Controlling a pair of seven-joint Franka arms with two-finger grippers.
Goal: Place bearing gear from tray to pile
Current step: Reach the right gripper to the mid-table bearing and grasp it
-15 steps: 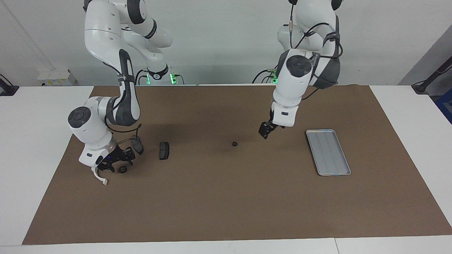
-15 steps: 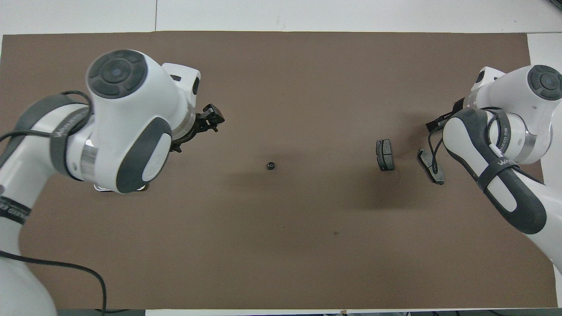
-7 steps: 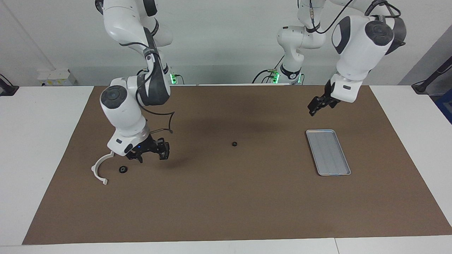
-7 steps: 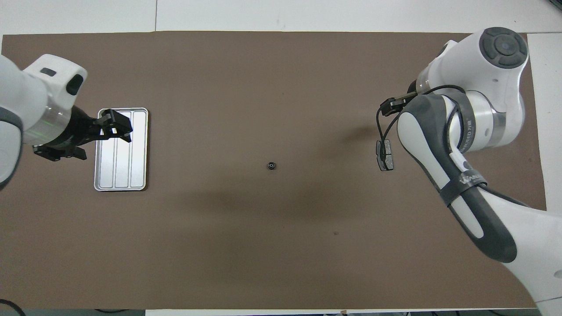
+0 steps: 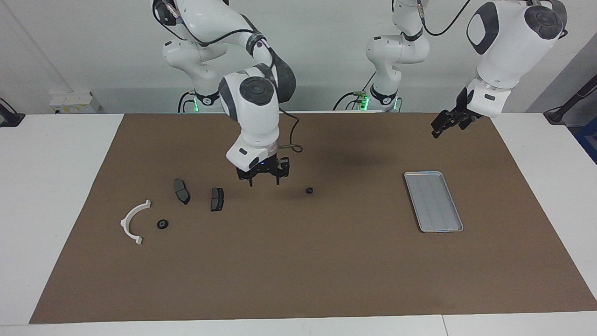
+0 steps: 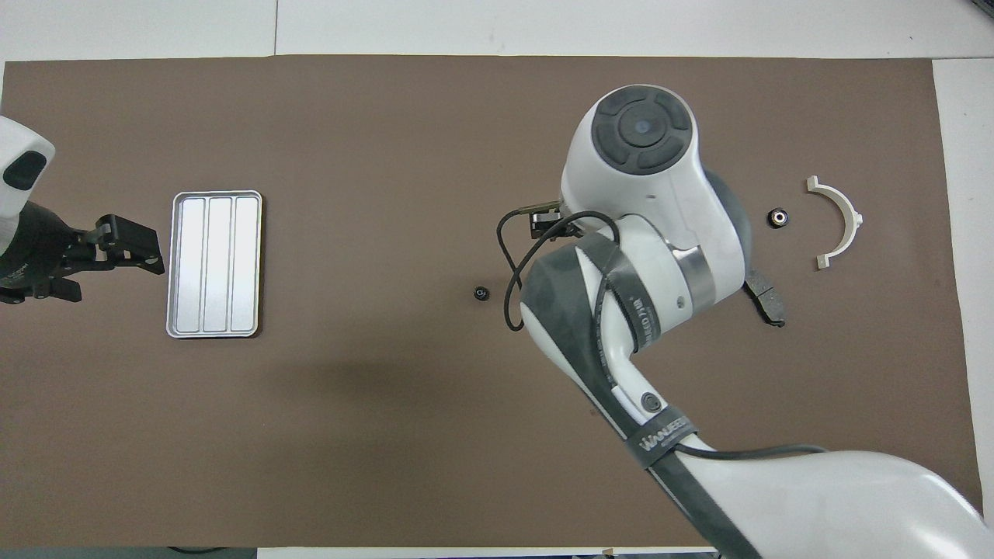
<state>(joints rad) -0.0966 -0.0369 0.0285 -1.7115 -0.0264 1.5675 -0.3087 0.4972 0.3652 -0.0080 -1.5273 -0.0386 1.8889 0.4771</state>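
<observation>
Facing view, risks first. Right gripper (image 5: 265, 179) hangs well above the mat between the nearer brake pad (image 5: 217, 199) and a loose bearing gear (image 5: 309, 190) lying mid-table, well apart from the tray (image 5: 433, 200), which holds nothing. The gear is tiny and round: an off-centre descent could flick or roll it. The slack cable at the right wrist might drag a pad. A second gear (image 5: 162, 224) lies farther out beside the white bracket (image 5: 133, 221).

Right gripper: fingers spread, nothing between them, touching nothing. Left gripper (image 5: 440, 128): waiting, raised beside the tray, spread wide, empty.
</observation>
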